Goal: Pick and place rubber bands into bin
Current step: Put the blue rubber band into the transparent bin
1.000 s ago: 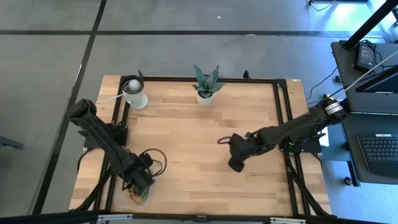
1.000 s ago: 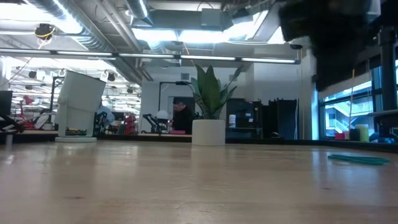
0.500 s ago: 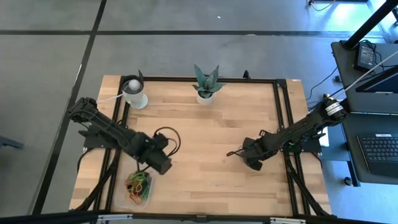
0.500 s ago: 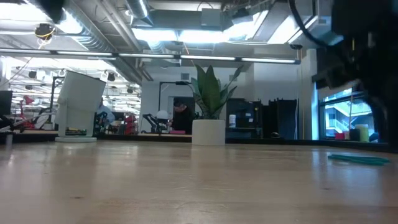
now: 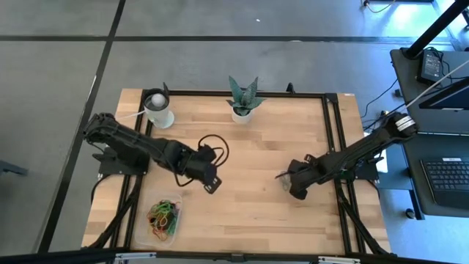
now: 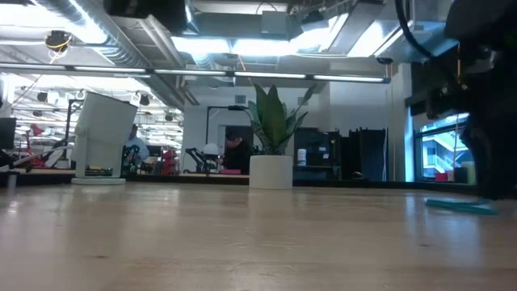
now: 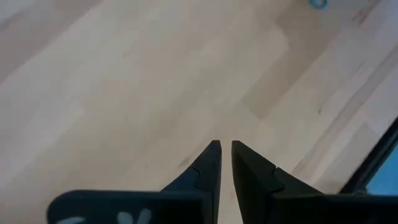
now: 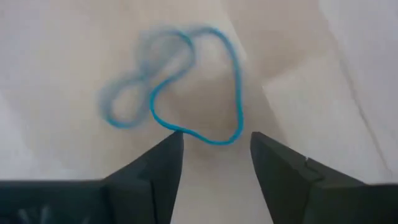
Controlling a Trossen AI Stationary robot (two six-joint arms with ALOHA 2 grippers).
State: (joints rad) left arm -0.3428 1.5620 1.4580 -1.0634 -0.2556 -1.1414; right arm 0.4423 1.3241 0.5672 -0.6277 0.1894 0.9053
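The pale wooden plank table [image 5: 242, 154] with its black frame carries everything here. From its nine-o'clock edge the dark left arm reaches in, and the left gripper [image 5: 211, 183] hangs over bare wood a little toward eight o'clock of the table's centre; its jaws stand nearly pressed together, with a thin slit between them and nothing held. From the three-o'clock edge the dark right arm stretches in low, and the right gripper [image 8: 214, 152] sits toward four o'clock of centre with its jaws partly open, one on each side of a thin blue rubber band [image 8: 186, 87] lying in a twisted loop on the wood just beyond the fingertips, apart from them. At twelve o'clock stands a small green spiky plant in a white pot [image 5: 242, 99], and at eleven o'clock a white cylindrical cup [image 5: 157, 108]. The small clear plastic bin [image 5: 163, 218] rests near the seven-o'clock corner, well apart from both grippers, holding a tangle of red, green, yellow and orange rubber bands [image 5: 164, 214].
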